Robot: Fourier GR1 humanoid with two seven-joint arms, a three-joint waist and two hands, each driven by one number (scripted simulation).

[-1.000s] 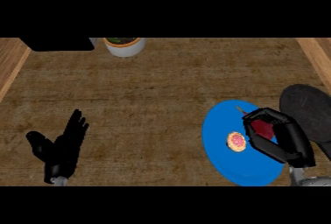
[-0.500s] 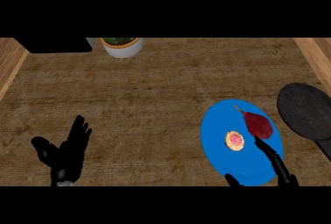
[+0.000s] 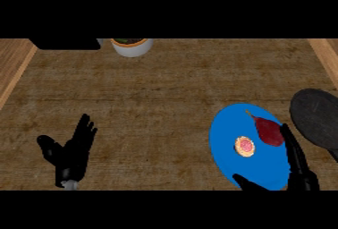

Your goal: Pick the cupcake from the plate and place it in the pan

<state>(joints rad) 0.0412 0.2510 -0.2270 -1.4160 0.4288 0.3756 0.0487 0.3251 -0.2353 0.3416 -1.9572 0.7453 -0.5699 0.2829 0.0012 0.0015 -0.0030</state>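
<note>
so the cupcake (image 3: 245, 146) sits on the blue plate (image 3: 228, 129) at the lower right of the frame, a bit left of the plate's middle, frosting up, nothing touching it. right next to it, toward the upper right of the plate, there's a dark red thing (image 3: 267, 130) with a little stem, looks like some fruit or veg but i can't tell which. that one isn't part of the job, so it's mostly an obstacle to reach around.

the pan (image 3: 317, 121) is the dark round shape at the right edge, just beside the plate, partly cut off by the frame. handy placement i'd say: the carry from plate to pan is short and all on the right side.

the right hand (image 3: 298, 164) comes in from the bottom right, over the plate's lower right edge. its fingers (image 3: 289, 139) are straight and spread from the thumb (image 3: 246, 183), holding nothing, with the cupcake roughly up in the gap between them. reads to me like it's lined up to grab, grasp not made yet.

the left hand (image 3: 71, 150) is at the lower left over bare table (image 3: 152, 94), fingers up and relaxed, just resting, well apart from everything. makes sense since nothing's on its side.

top of the frame has a white pot (image 3: 132, 46) and a black box-ish thing (image 3: 66, 43), both far from the action.
</note>
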